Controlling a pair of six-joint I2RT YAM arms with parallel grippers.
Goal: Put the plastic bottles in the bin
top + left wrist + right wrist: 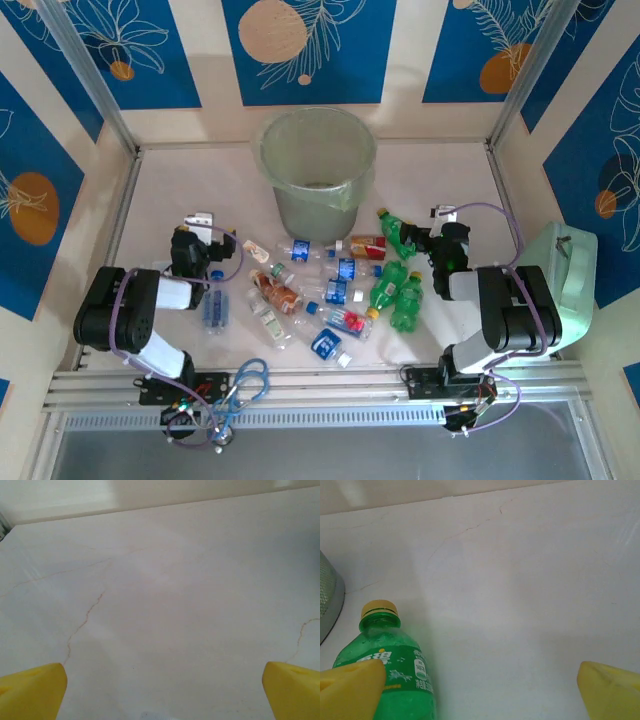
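A robotics lab test cell is shown. A white table (170,190) is enclosed by walls (300,50) decorated with blue leaf-patterned panels and framed by aluminium posts (90,75). A left arm (130,315) and a right arm (510,310) are bolted to a metal rail (330,385), and loose cables (250,380) are looped there.

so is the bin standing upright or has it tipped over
Upright. In the top view the bin stands on the table with its round open mouth facing up.

Left gripper (163,694) wide open, right gripper (481,691) wide open
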